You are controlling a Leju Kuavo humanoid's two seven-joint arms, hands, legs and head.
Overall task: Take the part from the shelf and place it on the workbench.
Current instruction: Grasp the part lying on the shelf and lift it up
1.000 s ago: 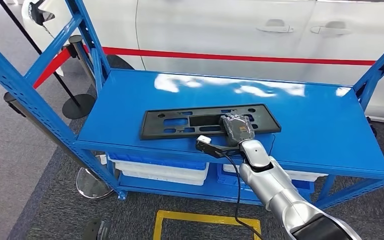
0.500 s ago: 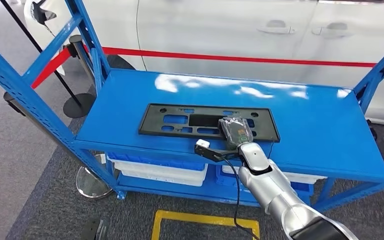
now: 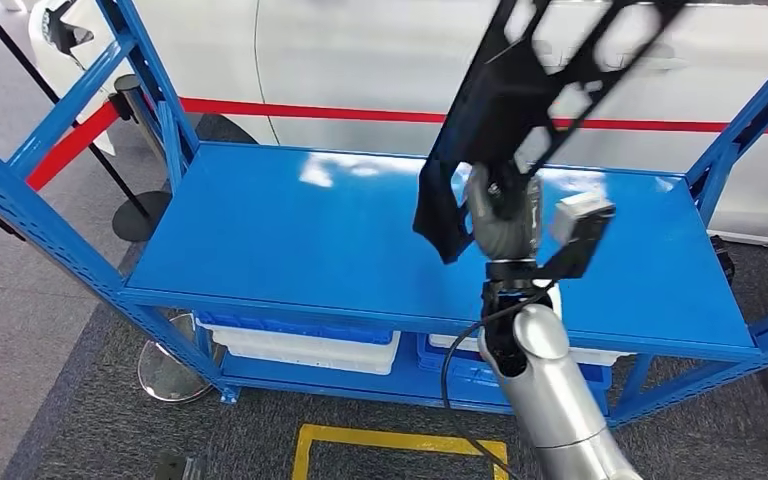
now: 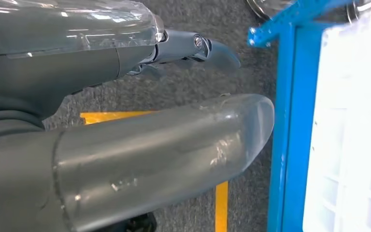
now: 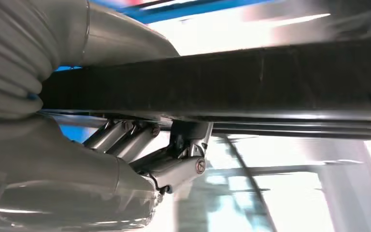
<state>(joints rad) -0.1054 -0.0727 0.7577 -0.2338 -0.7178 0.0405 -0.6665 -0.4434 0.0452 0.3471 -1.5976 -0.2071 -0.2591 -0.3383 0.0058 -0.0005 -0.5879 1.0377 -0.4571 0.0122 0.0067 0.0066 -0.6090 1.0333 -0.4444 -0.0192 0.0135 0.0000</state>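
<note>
The part (image 3: 550, 70) is a long black plastic plate with cut-outs. My right hand (image 3: 500, 215) holds it in the air above the blue shelf top (image 3: 290, 240), tilted steeply, one end low by the hand and the other running up past the picture's top. In the right wrist view the part's dark edge (image 5: 251, 77) lies across the hand (image 5: 140, 164), with fingers clamped beneath it. My left hand (image 4: 77, 63) hangs beside the shelf frame, thumb and fingers apart, holding nothing.
A white car (image 3: 360, 50) stands right behind the shelf, with a red barrier tape (image 3: 310, 110) and a stanchion base (image 3: 145, 215) at the left. Blue uprights (image 3: 750, 130) flank the shelf. White bins (image 3: 300, 345) sit on the lower level. A yellow floor marking (image 3: 400, 440) lies in front.
My right hand has lifted the part off the shelf top, where it lay flat, and swung it up to a steep tilt. The camera has shifted slightly.
</note>
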